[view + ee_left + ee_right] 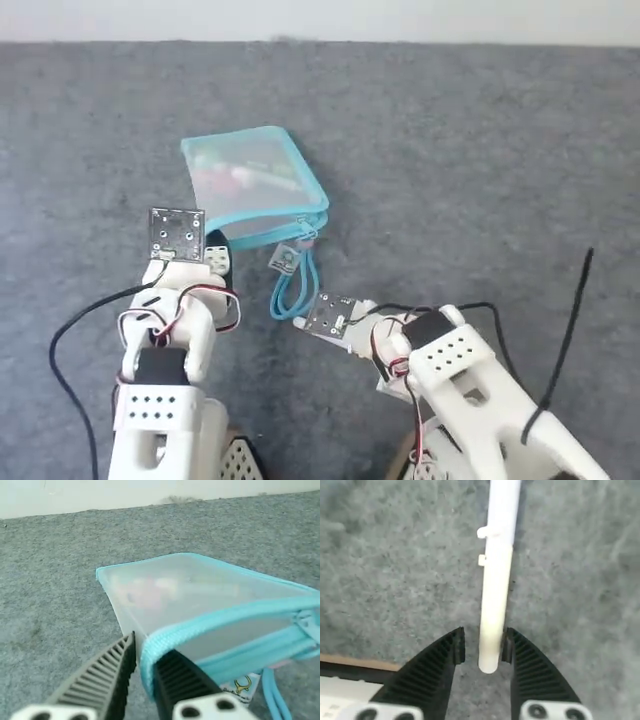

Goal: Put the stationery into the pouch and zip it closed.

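A clear pouch [255, 180] with a teal zip border lies on the grey carpet, with coloured stationery showing through it. In the left wrist view the pouch [200, 600] is close, and my left gripper [147, 672] is shut on the teal zip edge at its near corner. In the high view that gripper [215, 252] sits at the pouch's lower left corner. A white pen [497, 580] lies on the carpet. My right gripper [484, 647] is open around the pen's near end, one finger touching it and the other a little apart. The same gripper [332, 318] is low, just below the pouch.
A blue cord loop [293, 290] and a small tag [284, 260] hang from the pouch's zip end, between the two grippers. Black cables trail beside both arms. Grey carpet [480, 150] stretches out to the right and behind the pouch.
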Controlling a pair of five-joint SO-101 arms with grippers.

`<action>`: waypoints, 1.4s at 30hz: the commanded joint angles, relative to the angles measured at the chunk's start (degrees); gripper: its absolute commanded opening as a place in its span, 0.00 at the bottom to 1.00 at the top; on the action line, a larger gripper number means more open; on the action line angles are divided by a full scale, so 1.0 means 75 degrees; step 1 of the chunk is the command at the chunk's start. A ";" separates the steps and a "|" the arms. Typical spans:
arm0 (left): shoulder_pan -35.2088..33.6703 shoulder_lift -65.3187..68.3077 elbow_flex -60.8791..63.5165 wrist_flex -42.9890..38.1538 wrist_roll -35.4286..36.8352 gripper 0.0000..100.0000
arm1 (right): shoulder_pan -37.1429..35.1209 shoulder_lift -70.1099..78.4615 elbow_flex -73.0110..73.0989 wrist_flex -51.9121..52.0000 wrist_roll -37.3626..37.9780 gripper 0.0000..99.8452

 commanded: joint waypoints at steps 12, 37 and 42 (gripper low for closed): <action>-0.0012 0.0094 -0.0088 -0.0211 -0.0035 0.01 | 0.0147 0.0522 -0.0305 -0.0381 0.0035 0.01; -0.0023 0.0094 -0.0100 -0.0211 -0.0047 0.01 | -0.0815 0.1670 -0.8041 0.4859 -0.2239 0.01; -0.0023 0.0094 -0.0100 -0.0211 -0.0047 0.01 | -0.0850 0.3147 -0.8756 0.4847 -0.2391 0.01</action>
